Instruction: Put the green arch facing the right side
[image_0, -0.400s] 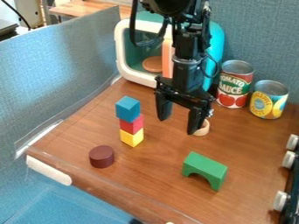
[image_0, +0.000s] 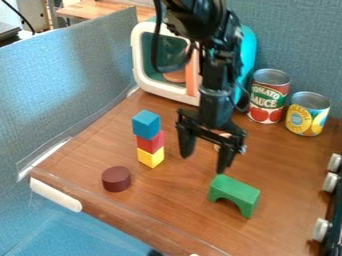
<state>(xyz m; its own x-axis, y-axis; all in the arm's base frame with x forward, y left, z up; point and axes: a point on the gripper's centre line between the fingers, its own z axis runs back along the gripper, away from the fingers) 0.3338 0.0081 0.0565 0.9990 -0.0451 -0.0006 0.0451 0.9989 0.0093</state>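
We see the black gripper (image_0: 205, 162) pointing down over the brown wooden table (image_0: 177, 205), near the middle of the view, its two fingers (image_0: 226, 159) spread apart with nothing between them. We find the green arch (image_0: 234, 190) on the table in the lower right part of the view, just below the gripper's right-hand fingertip as we look at it; it stands upright on its feet, its curved opening turned toward the lower left of the view. To the left of the gripper we note a stack of three blocks: a blue cube (image_0: 146, 124) on top, a red block (image_0: 151, 142) in the middle and a yellow block (image_0: 151, 157) at the base. We observe a maroon cylinder (image_0: 116, 179) below the stack, and, toward the upper right, a tomato sauce can (image_0: 268, 97) beside a shorter yellow-labelled can (image_0: 307, 115).
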